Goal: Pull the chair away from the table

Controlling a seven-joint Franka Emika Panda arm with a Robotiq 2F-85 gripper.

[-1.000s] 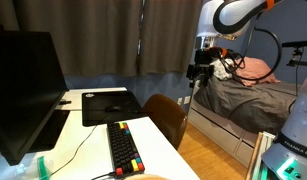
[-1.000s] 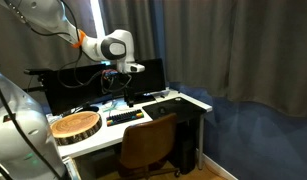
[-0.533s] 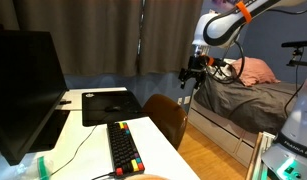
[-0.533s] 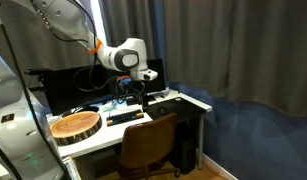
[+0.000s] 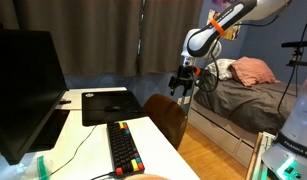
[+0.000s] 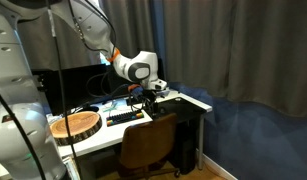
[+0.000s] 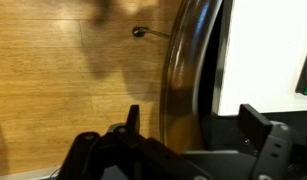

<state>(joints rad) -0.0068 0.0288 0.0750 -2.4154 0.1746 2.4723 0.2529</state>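
The brown wooden chair point(image 5: 168, 117) point(image 6: 150, 143) stands pushed up against the white table point(image 5: 88, 128) point(image 6: 183, 103) in both exterior views. My gripper point(image 5: 180, 86) point(image 6: 145, 98) hangs open a little above the chair's curved backrest. In the wrist view the backrest's top edge point(image 7: 183, 75) runs between the two spread fingers point(image 7: 193, 118), with the wooden floor to its left and the white table edge point(image 7: 258, 55) to its right. Nothing is held.
On the table lie a keyboard point(image 5: 123, 147), a black mat point(image 5: 106, 104), a monitor point(image 5: 23, 90) and a wood slice point(image 6: 75, 125). A grey-covered bed point(image 5: 253, 100) stands close beside the chair. Dark curtains point(image 6: 223, 45) hang behind.
My gripper has come down and moved toward the chair, from high near the bed to just above the backrest. The chair has not moved.
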